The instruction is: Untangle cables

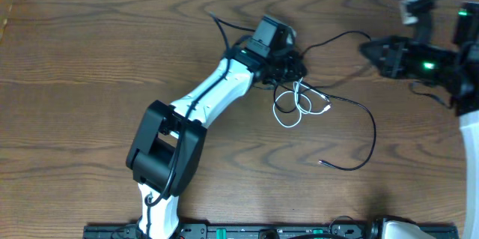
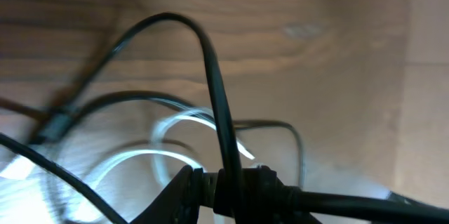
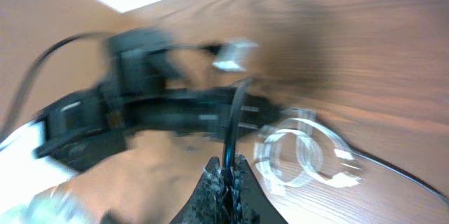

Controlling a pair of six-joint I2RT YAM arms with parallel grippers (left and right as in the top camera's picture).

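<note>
The black cable (image 1: pixel 372 130) and the white cable (image 1: pixel 287 112) lie tangled at the table's middle. The white one is coiled in loops. The black one arcs right and ends in a small plug at the front. My left gripper (image 1: pixel 289 65) sits on the tangle; in the left wrist view its jaws (image 2: pixel 223 185) are part open around the black cable (image 2: pixel 214 76), with the white loops (image 2: pixel 175 140) behind. My right gripper (image 1: pixel 367 47) is shut on the black cable's far strand. In the right wrist view its jaws (image 3: pixel 228 175) pinch the black cable (image 3: pixel 233 122) beside the white coil (image 3: pixel 302 154).
The wooden table (image 1: pixel 90 59) fills the view, with its white back edge along the top. The left arm's body (image 1: pixel 165 145) stretches from the front edge to the tangle. A black rail (image 1: pixel 247 231) runs along the front edge.
</note>
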